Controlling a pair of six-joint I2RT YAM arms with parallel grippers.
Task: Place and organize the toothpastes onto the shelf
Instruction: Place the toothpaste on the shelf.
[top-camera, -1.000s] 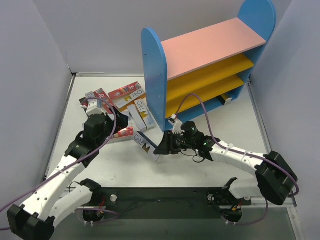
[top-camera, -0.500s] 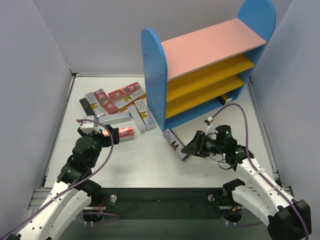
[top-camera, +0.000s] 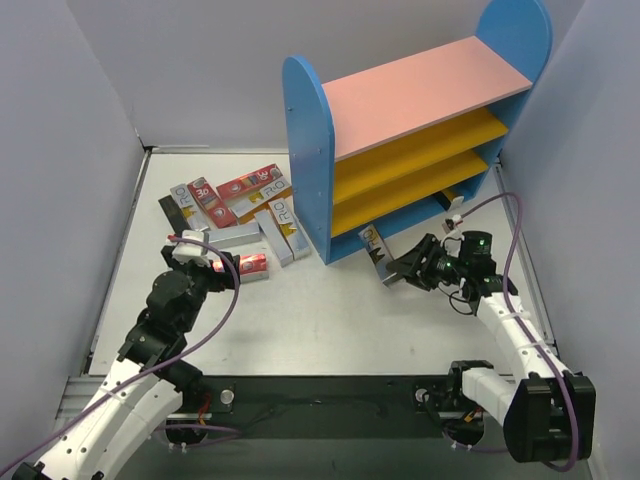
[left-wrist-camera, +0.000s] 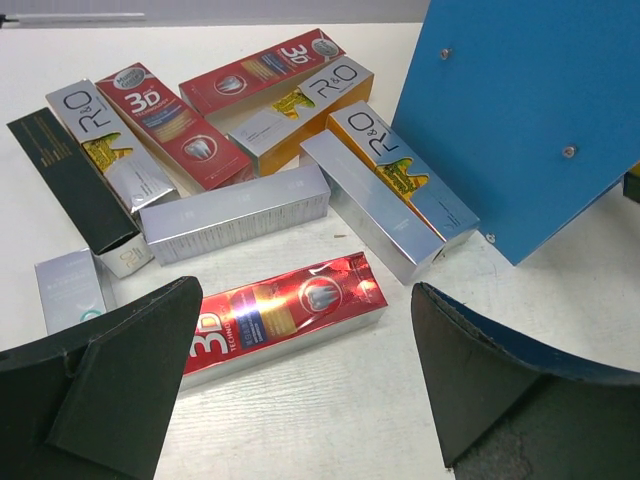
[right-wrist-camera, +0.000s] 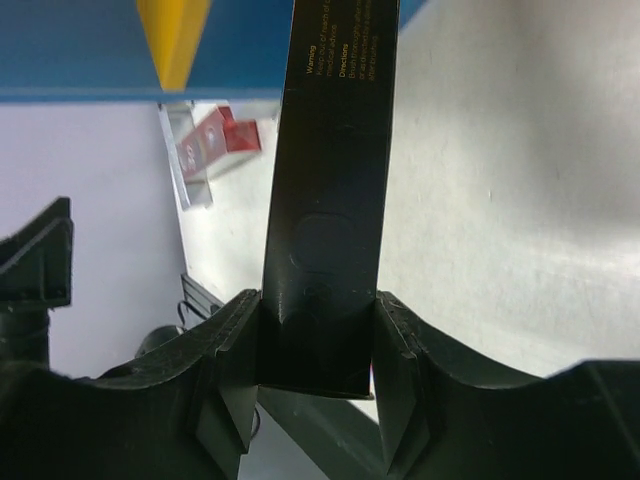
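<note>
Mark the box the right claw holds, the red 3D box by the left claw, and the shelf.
held box (right-wrist-camera: 335, 150): right wrist view, on its black lettered face.
red 3D box (left-wrist-camera: 285, 310): left wrist view, middle of its top face.
shelf (top-camera: 305, 150): top view, blue side panel beside the pile.

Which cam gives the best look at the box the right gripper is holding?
Top external: the box shows nearly whole, tilted, by the shelf's bottom level, in the right gripper. Right wrist shows only its black side clamped between the fingers. Left wrist doesn't show it.
</note>
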